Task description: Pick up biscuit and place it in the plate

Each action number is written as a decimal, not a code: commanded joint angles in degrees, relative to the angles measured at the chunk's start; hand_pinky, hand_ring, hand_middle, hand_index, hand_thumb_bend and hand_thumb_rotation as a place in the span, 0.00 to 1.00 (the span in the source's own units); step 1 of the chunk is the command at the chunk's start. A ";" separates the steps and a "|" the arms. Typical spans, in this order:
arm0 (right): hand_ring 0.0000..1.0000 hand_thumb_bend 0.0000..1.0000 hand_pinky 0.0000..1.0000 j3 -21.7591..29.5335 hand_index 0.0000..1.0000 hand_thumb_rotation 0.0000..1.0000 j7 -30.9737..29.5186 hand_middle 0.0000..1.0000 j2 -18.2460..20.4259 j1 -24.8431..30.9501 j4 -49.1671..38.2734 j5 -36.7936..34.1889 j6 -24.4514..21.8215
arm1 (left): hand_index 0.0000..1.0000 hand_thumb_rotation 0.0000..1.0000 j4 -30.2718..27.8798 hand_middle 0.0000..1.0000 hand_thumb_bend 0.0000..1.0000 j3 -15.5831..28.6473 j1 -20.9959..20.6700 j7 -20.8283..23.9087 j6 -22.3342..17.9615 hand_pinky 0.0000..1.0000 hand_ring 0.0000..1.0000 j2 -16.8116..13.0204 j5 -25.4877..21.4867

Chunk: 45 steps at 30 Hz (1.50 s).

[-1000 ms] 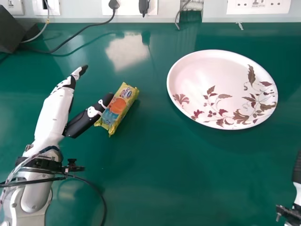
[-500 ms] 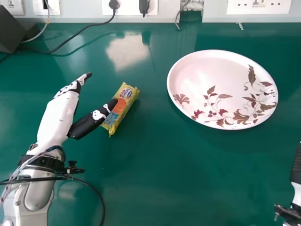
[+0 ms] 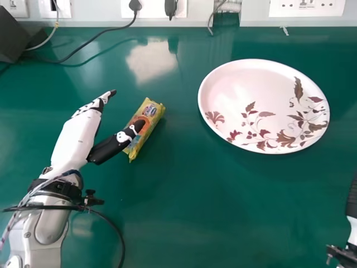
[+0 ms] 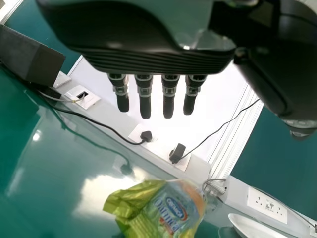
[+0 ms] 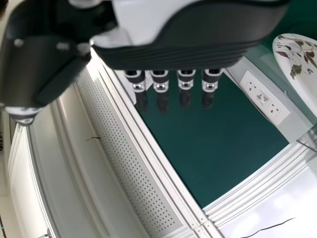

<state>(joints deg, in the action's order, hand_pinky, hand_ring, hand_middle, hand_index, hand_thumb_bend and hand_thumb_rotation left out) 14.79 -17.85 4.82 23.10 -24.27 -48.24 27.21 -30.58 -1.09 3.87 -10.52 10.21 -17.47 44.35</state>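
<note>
My left hand (image 3: 78, 134) is at the left in the head view, fingers straight, its thumb over the lower-left part of the yellow biscuit packet (image 3: 150, 117). Whether the thumb touches the packet I cannot tell. In the left wrist view the left hand (image 4: 143, 94) has its fingers extended, with the biscuit packet (image 4: 168, 210) beyond them and not gripped. The white oval plate (image 3: 256, 100) with a leaf pattern lies to the right of the packet. At the right edge is part of my right hand (image 3: 352, 198); the right hand (image 5: 173, 82) has straight fingers in its wrist view.
A dark box (image 3: 14, 36) stands at the back left of the green table (image 3: 195, 206). Black cable (image 3: 83, 47) runs from it toward wall sockets (image 3: 307, 6) along the back edge.
My left hand has moved right and slightly down, its thumb shifting across the packet. The packet and plate have stayed in place.
</note>
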 commanded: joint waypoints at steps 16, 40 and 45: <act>1.00 1.00 0.93 -0.40 1.00 0.53 0.98 1.00 2.06 1.21 -1.45 0.79 0.08 | 1.00 0.70 1.89 1.00 1.00 -2.52 -0.48 -1.40 1.42 1.00 0.97 -1.40 1.17; 1.00 1.00 0.92 -1.04 1.00 0.49 0.93 1.00 3.10 1.48 -0.62 1.50 0.92 | 1.00 0.67 5.63 0.99 1.00 -4.44 -6.38 -9.69 5.36 1.00 0.97 -7.58 6.95; 1.00 1.00 0.92 -1.41 1.00 0.49 0.77 1.00 3.38 1.33 -0.43 1.47 1.25 | 1.00 0.67 6.10 0.98 1.00 -5.03 -8.34 -11.77 6.06 1.00 0.97 -8.90 8.47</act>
<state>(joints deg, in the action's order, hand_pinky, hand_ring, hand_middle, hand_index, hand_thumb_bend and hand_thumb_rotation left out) 13.53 -17.03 5.10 24.15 -25.23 -46.74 27.62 -24.66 -5.31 -4.09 -21.56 16.01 -25.44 51.73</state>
